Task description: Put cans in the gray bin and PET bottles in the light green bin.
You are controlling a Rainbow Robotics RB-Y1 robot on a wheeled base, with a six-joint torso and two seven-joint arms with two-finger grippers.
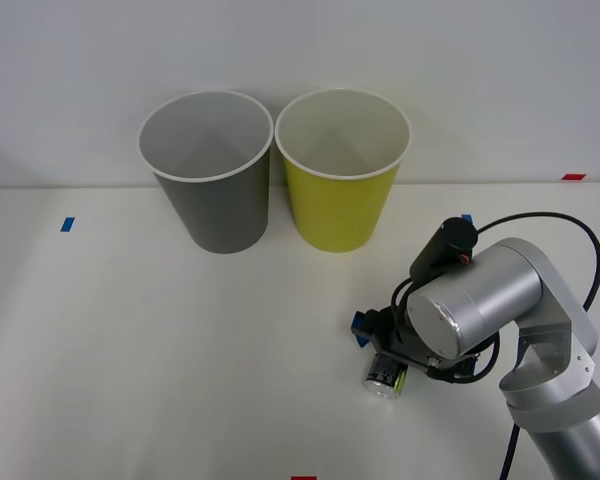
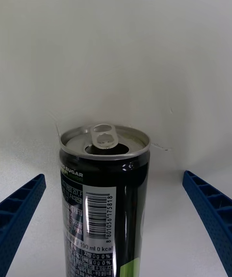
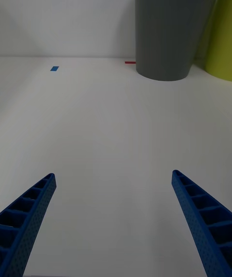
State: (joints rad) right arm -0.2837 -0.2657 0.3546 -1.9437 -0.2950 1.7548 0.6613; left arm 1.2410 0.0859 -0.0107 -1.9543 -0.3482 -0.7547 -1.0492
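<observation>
— Can (image 2: 104,195) location?
— It is lying on the near right of the table (image 1: 130,330), between the fingers of the right gripper (image 2: 113,224), which are standing wide apart and, as far as I can tell, not touching it.
— And the bins?
— Gray bin (image 1: 212,170) is standing at the far side, green bin (image 1: 340,170) just right of it.
— Left gripper (image 3: 113,224)?
— Hanging wide open over bare table.

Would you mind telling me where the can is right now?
In the front view, the can lies on the table's right side, between the open right claw's fingers, nearer the robot than the green bin.
</observation>
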